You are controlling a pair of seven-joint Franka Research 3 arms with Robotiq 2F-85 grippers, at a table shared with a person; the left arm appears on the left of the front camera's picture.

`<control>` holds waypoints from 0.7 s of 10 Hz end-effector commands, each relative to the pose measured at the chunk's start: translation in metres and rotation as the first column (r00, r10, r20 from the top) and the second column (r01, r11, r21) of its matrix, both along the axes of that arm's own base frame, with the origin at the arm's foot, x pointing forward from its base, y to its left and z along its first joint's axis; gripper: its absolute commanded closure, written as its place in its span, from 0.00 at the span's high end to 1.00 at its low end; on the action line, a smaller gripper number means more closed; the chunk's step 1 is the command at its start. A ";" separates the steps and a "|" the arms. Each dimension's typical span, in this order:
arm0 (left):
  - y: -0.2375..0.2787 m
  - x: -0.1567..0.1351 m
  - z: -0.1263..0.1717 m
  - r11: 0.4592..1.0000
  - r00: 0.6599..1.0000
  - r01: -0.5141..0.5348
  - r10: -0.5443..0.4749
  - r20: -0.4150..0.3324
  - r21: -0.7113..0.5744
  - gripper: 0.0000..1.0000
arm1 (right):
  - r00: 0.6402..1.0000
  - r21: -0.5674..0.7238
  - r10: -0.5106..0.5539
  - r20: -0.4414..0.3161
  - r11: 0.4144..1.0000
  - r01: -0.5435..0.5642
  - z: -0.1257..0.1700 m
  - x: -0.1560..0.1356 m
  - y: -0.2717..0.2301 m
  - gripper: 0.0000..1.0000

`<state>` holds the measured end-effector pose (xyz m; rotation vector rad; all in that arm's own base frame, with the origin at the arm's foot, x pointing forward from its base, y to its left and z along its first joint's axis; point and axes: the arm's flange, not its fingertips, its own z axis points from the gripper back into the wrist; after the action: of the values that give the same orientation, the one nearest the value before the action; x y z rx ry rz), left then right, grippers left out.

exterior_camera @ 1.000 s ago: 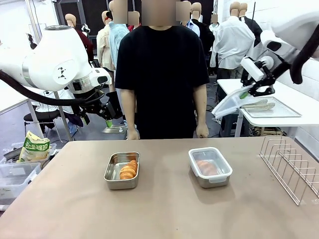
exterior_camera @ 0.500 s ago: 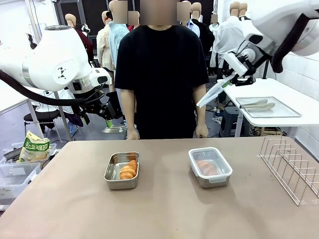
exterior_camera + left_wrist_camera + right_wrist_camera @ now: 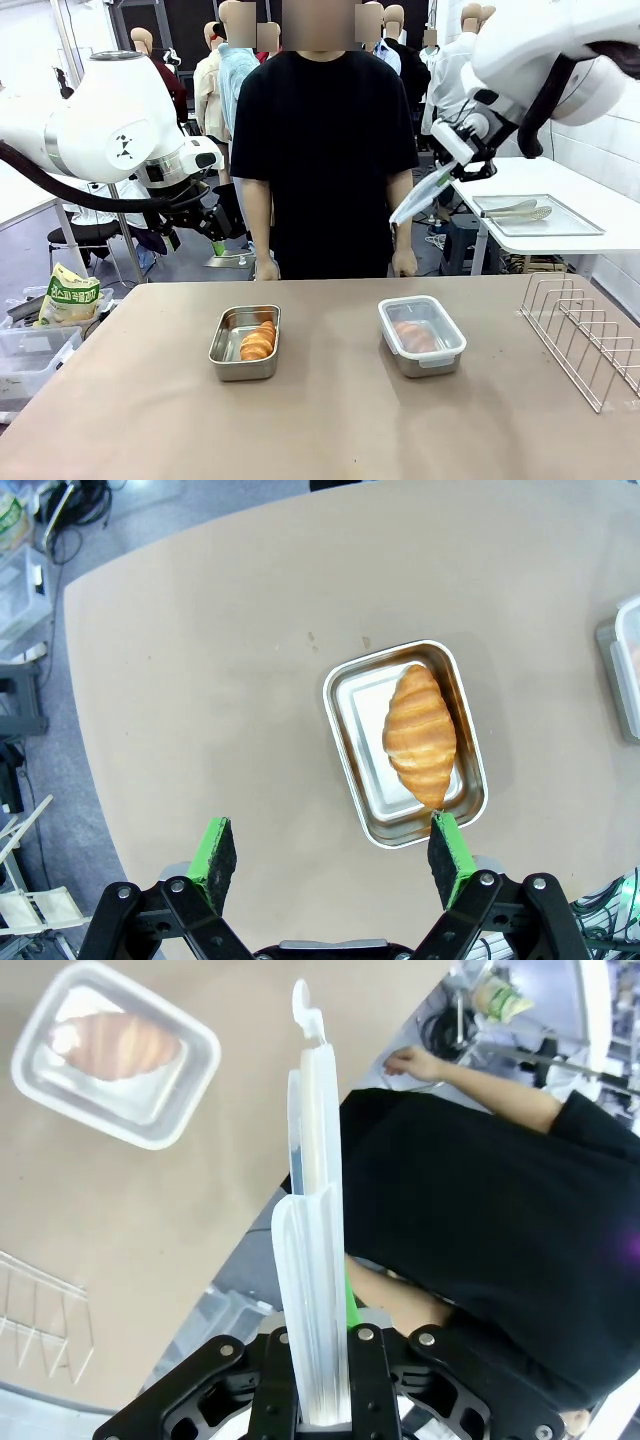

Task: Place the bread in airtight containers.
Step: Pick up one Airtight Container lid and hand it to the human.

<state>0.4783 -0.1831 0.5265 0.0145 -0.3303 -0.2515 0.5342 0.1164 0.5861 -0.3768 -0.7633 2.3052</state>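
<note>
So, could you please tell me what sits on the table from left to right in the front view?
Open tin with a roll → lidded tin with a roll inside → wire rack.

Bare table (image 3: 330, 420) surrounds both tins; the wire rack (image 3: 588, 335) crowds its right edge.

The front view looks down at a slant across the table (image 3: 330, 420) at the person (image 3: 325, 150) centre frame. The left wrist view looks straight down from high above; the right wrist view looks down, rolled sideways. All share the table.
</note>
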 end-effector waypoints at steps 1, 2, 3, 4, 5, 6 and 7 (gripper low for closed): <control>0.002 0.000 0.001 1.000 1.000 -0.002 0.002 0.001 0.001 1.00 | 0.999 0.038 0.026 0.040 0.999 -0.028 0.019 -0.013 0.003 0.00; 0.002 0.000 0.001 1.000 1.000 -0.002 0.002 0.001 0.001 1.00 | 0.999 0.038 0.026 0.040 0.999 -0.028 0.019 -0.013 0.003 0.00; 0.002 0.000 0.001 1.000 1.000 -0.002 0.002 0.001 0.001 1.00 | 0.999 0.038 0.026 0.040 0.999 -0.028 0.019 -0.013 0.003 0.00; 0.002 0.000 0.001 1.000 1.000 -0.002 0.002 0.001 0.001 1.00 | 0.999 0.038 0.026 0.040 0.999 -0.028 0.019 -0.013 0.003 0.00; 0.002 0.000 0.001 1.000 1.000 -0.002 0.002 0.001 0.001 1.00 | 0.999 0.038 0.026 0.040 0.999 -0.028 0.019 -0.013 0.003 0.00; 0.002 0.000 0.001 1.000 1.000 -0.002 0.002 0.001 0.001 1.00 | 0.999 0.038 0.026 0.040 0.999 -0.028 0.019 -0.013 0.003 0.00; 0.002 0.000 0.001 1.000 1.000 -0.002 0.002 0.001 0.001 1.00 | 0.999 0.038 0.026 0.040 0.999 -0.028 0.019 -0.013 0.003 0.00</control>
<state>0.4782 -0.1831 0.5266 0.0145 -0.3305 -0.2515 0.5218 0.1217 0.6081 -0.4077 -0.8049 2.3059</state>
